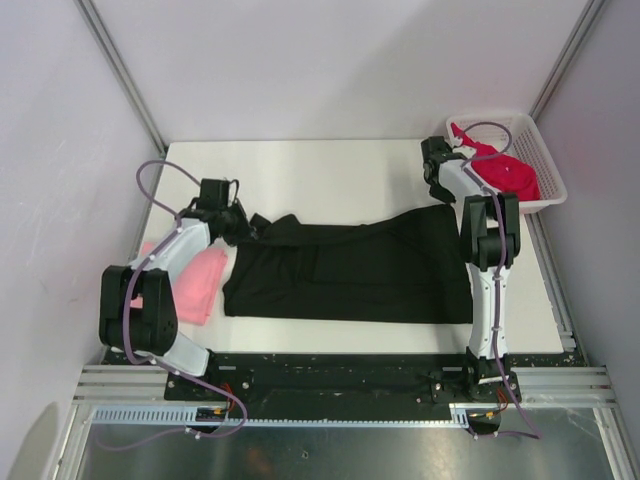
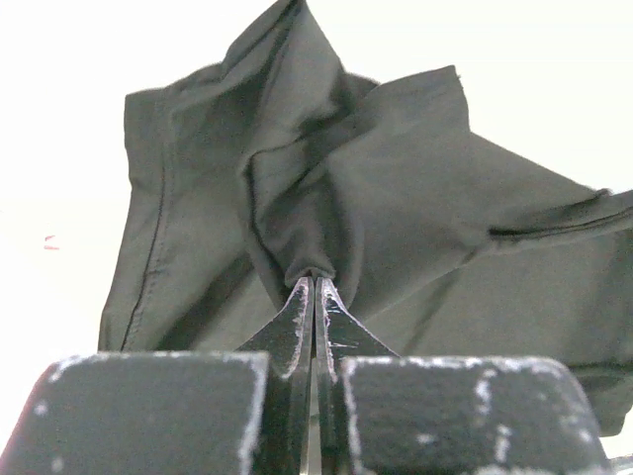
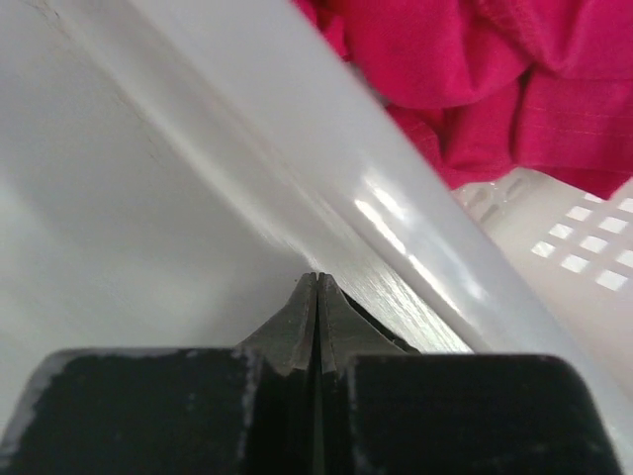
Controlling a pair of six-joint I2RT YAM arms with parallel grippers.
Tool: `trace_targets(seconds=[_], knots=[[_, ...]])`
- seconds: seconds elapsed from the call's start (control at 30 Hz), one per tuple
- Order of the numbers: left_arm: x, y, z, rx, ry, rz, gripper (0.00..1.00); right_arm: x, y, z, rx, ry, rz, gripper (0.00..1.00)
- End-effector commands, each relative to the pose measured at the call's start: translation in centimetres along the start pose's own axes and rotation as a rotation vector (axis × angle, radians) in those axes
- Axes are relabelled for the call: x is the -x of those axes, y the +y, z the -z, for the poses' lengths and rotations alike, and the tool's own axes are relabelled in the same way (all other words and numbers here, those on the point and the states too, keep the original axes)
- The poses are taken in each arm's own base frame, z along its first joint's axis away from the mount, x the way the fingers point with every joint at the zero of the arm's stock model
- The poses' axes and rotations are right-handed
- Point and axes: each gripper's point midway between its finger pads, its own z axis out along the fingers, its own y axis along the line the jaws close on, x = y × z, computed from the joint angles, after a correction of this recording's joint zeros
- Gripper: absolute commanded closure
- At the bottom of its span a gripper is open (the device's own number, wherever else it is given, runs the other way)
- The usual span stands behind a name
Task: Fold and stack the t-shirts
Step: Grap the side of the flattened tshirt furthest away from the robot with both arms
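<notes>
I've got the left gripper (image 2: 315, 282) pinching the black t-shirt (image 1: 350, 265) mid-fold, and the right gripper (image 3: 316, 282) closed on a corner of it. The pink t-shirt (image 1: 200, 285) looks folded; the red t-shirt (image 1: 505, 175) waits upper right.

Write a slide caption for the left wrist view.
Left gripper shut on a bunched fold of the black t-shirt, the cloth fanning out over the white table.

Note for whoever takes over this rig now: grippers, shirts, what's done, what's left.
The left gripper is shut on a bunched edge of the black t-shirt.
The right gripper is shut on a corner of the black t-shirt, by the basket rim.
The black t-shirt lies spread across the table, folding unfinished.
The pink t-shirt looks folded, at the table's left side.
The red t-shirt lies crumpled in the basket.
Left: finish black, fold red, stack all three.
</notes>
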Motion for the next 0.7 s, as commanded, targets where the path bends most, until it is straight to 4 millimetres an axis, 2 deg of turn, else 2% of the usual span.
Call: trace_targets(seconds=[0.0, 0.2, 0.43, 0.67], knots=[[6.0, -3.3, 1.7, -0.061, -0.141, -0.015, 1.0, 4.4, -1.9, 4.3, 0.027, -0.079, -0.069, 1.0], [10.5, -6.6, 2.4, -0.118, -0.212, -0.032, 1.0, 5.6, -3.5, 6.3, 0.059, -0.114, -0.107, 1.0], [14.1, -8.3, 1.7, -0.127, -0.272, -0.069, 1.0, 5.8, -4.2, 6.6, 0.124, -0.12, -0.126, 1.0], [16.9, -9.3, 1.1, -0.123, -0.325, -0.084, 1.0, 4.8, -4.8, 6.4, 0.159, -0.107, -0.134, 1.0]])
